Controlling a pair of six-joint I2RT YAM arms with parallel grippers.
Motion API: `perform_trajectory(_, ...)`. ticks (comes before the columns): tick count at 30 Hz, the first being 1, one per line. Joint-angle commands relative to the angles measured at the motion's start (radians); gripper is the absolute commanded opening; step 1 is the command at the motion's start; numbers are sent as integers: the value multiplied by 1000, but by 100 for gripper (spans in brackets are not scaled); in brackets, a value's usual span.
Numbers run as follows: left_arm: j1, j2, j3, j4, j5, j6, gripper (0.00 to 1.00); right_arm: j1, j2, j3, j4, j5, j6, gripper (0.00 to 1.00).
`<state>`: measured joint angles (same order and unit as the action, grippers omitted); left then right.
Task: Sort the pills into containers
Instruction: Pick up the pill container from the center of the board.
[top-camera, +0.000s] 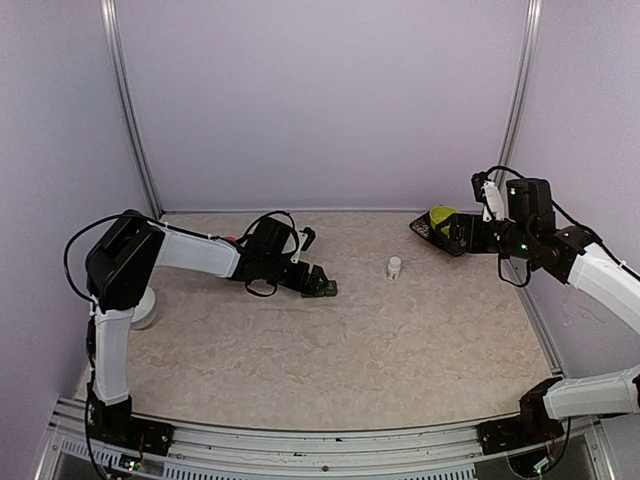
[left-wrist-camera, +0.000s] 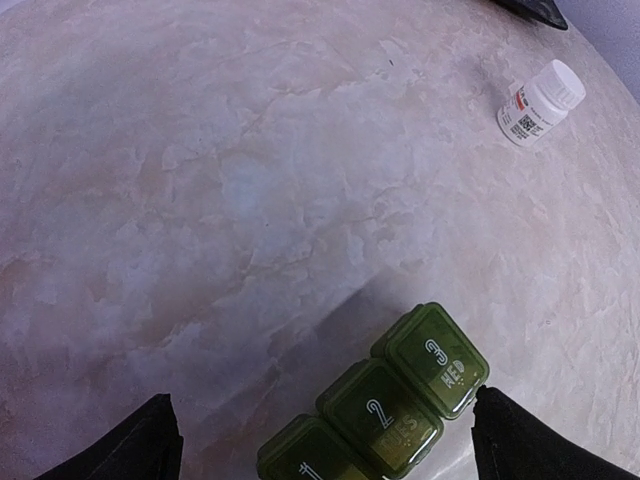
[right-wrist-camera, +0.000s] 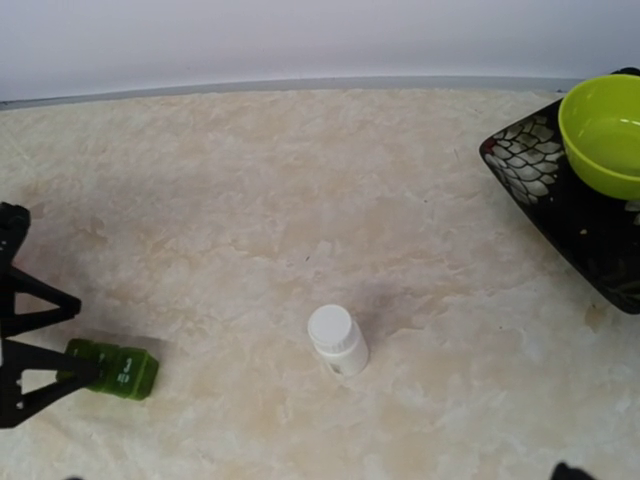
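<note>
This looks like a robot test cell in a lab, not a home or a shop. The bench (top-camera: 350, 350), with a pale marble pattern, is closed on three sides by plain lilac walls (top-camera: 320, 100), and thin metal posts (top-camera: 130, 110) stand in the back corners. The left arm (top-camera: 190, 252) and the right arm (top-camera: 600, 275) are fixed to a grey metal rail (top-camera: 330, 445) at the near edge, with black cables (top-camera: 67, 265) hanging loose. On the bench the green containers (top-camera: 321, 288), a white bottle (top-camera: 394, 267) and a yellow-green bowl (top-camera: 441, 216) stand well apart.

High rear view faces table (top-camera: 300, 350); wrist views share bottle (left-wrist-camera: 540, 102) and containers (left-wrist-camera: 375, 420).
</note>
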<state>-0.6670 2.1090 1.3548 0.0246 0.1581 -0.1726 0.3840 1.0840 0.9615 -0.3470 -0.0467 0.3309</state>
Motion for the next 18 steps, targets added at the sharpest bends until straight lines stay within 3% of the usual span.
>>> perform_trajectory(1,9,31,40,-1,37,5,99,3,-6,4,12,-11,8,100)
perform_trajectory(9,6,23,6,16,143,25,99,3,-13,-8,11,-5,7,100)
perform_trajectory(18,-14,-4,-54,20,153,65,95,3,-15,-25,21,-10,11,100)
